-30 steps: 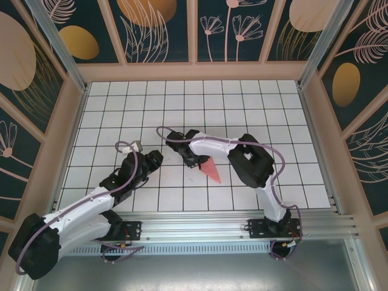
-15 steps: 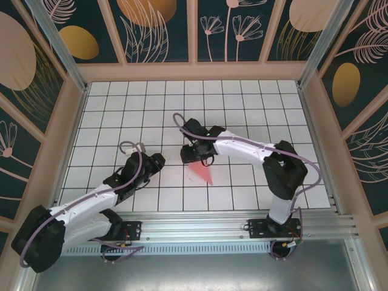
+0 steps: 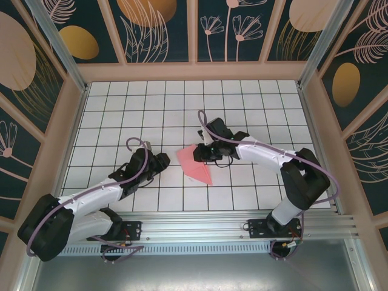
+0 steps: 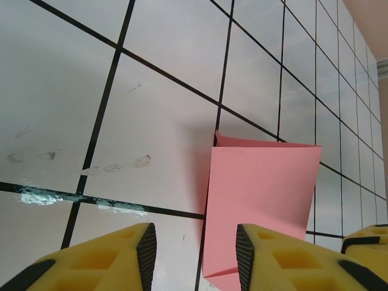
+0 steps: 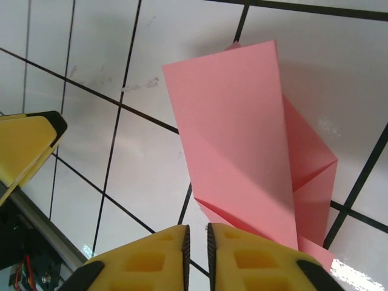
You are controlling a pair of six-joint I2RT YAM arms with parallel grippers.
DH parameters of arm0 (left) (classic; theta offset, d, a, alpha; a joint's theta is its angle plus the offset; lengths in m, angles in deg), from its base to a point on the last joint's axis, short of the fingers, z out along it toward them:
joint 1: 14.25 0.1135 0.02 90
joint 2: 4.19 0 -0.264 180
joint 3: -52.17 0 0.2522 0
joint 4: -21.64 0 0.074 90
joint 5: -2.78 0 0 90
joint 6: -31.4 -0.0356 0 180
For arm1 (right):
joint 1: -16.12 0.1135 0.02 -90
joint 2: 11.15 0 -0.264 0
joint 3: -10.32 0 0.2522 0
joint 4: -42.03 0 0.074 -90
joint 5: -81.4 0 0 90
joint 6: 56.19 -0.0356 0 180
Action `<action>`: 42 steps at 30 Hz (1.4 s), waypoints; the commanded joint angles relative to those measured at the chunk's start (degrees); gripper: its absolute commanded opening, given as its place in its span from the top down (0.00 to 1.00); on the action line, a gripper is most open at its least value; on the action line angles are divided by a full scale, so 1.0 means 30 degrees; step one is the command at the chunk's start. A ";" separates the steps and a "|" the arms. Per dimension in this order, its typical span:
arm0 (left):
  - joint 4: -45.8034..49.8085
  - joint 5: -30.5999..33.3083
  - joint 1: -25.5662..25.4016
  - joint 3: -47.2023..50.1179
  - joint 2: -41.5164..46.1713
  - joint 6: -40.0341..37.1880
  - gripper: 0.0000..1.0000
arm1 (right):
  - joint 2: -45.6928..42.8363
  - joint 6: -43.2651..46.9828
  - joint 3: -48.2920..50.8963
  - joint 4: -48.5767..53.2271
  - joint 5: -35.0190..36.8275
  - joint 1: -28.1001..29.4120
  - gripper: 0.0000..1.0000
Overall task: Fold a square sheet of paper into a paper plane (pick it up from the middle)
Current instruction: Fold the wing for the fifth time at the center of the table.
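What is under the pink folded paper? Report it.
The folded paper lies on the white gridded table. Its top flap covers lower folds that peek out at one side. The tiles directly beneath are hidden.

Left arm's stretched out low and angled inward, my yellow-fingered left hand (image 4: 195,251) sitting partway open with nothing between the fingers. Right arm's bent at the elbow and reaching across to the left, yellow-fingered right hand (image 5: 197,239) pinched nearly closed, just a sliver of gap.
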 commanded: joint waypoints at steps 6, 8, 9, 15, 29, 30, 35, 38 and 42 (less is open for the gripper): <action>-0.0929 -0.1703 -0.0038 -0.1022 -0.1613 -0.0446 0.59 | 0.0672 0.0223 0.1322 -0.3089 -0.3819 -0.0847 0.91; -0.1211 -0.2177 -0.0050 -0.1057 -0.1982 -0.0470 0.59 | 0.0861 0.0272 0.1766 -0.3510 -0.4321 -0.1177 0.91; -0.1438 -0.2416 -0.0060 -0.1086 -0.2198 -0.0471 0.59 | 0.1044 0.0336 0.1961 -0.3723 -0.4647 -0.1313 0.91; -0.2158 -0.3795 -0.0061 -0.1471 -0.3307 -0.0520 0.59 | 0.1775 0.0774 0.2772 -0.4541 -0.5684 -0.1855 0.92; -0.3551 -0.6165 -0.0147 -0.1754 -0.5476 0.0087 0.52 | 0.3842 0.0133 0.5267 -0.8199 -0.7215 -0.4226 0.92; -0.3565 -0.6215 -0.0201 -0.1791 -0.5641 0.0221 0.51 | 0.3843 -0.0047 0.5518 -0.8591 -0.7340 -0.4339 0.92; -0.4162 -0.6481 -0.0684 -0.2080 -0.6642 0.1005 0.48 | 0.3833 -0.0694 0.6284 -0.9750 -0.7579 -0.4742 0.91; -0.4642 -0.6482 -0.1054 -0.2303 -0.7439 0.1606 0.48 | 0.3867 -0.0832 0.6476 -1.0086 -0.7710 -0.4797 0.90; -0.5193 -0.6508 -0.1698 -0.2824 -0.8543 0.2319 0.47 | 0.3904 -0.0810 0.6566 -1.0175 -0.7738 -0.4896 0.90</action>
